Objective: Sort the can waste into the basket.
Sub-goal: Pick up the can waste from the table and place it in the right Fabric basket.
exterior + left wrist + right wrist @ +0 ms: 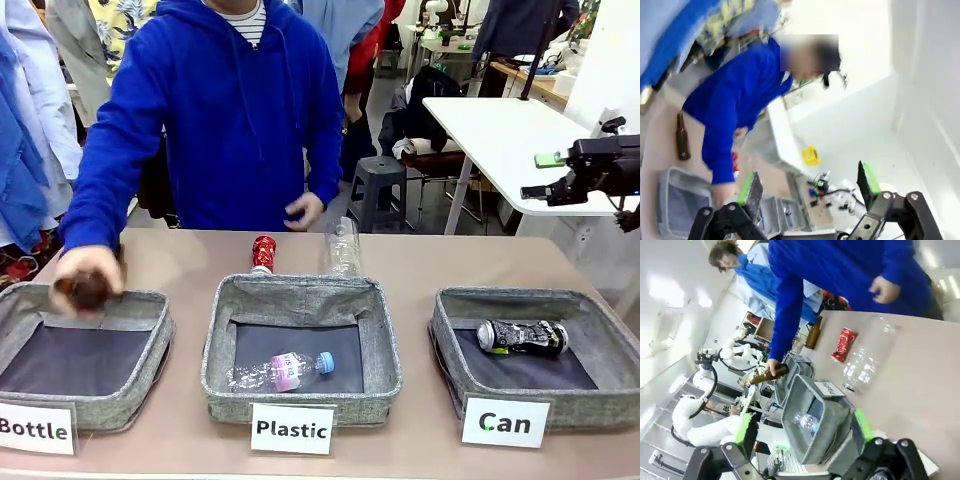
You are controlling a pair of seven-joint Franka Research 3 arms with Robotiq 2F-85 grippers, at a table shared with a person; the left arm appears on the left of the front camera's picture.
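The red can [263, 253] stands on the table behind the middle basket; it also lies in view as the red can [843, 344] and, small, as the red can [734, 162]. The black-and-silver can [521, 336] lies on its side inside the "Can" basket [520, 297] at the right. My left gripper [809, 185] is open and high above the table's left end, with nothing between its green pads. My right gripper [805, 432] is open too, held well off the table and empty.
The person's hand holds a brown bottle [88, 288] over the "Bottle" basket [150, 300]. The "Plastic" basket [300, 290] holds a clear bottle [282, 370]. Another clear bottle [343, 247] stands beside the red can. A second brown bottle [682, 136] stands at the table's far left.
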